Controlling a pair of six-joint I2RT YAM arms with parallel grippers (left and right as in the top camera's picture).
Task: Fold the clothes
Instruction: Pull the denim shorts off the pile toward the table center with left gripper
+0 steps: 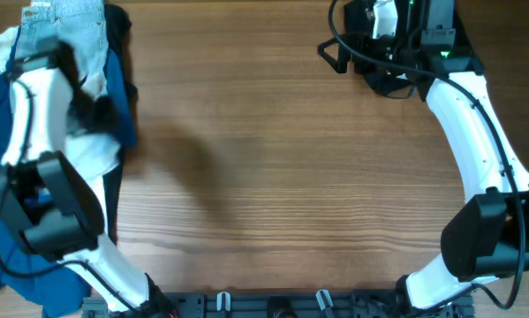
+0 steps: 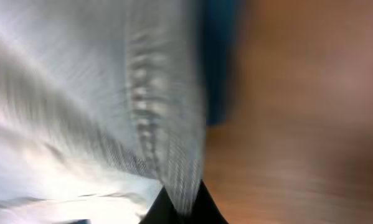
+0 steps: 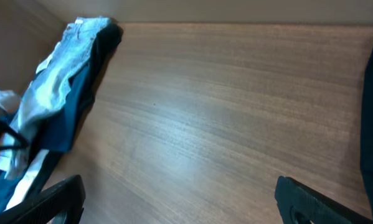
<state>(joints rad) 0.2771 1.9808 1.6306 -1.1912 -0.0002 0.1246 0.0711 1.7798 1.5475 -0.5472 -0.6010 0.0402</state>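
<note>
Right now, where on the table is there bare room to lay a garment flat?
The middle of the table is bare wood, bordered by the clothes pile on the left and the right arm on the right. The left edge is crowded: denim shorts and other garments heaped, with the left arm over them.

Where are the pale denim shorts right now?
Overhead, the denim shorts sit at the table's far left corner, heaped with a navy garment.

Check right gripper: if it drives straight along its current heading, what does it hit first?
Most likely the bare wooden table: in the right wrist view the right gripper has its open fingers framing only wood ahead. The clothes lie left of that line. Depth is unclear.
</note>
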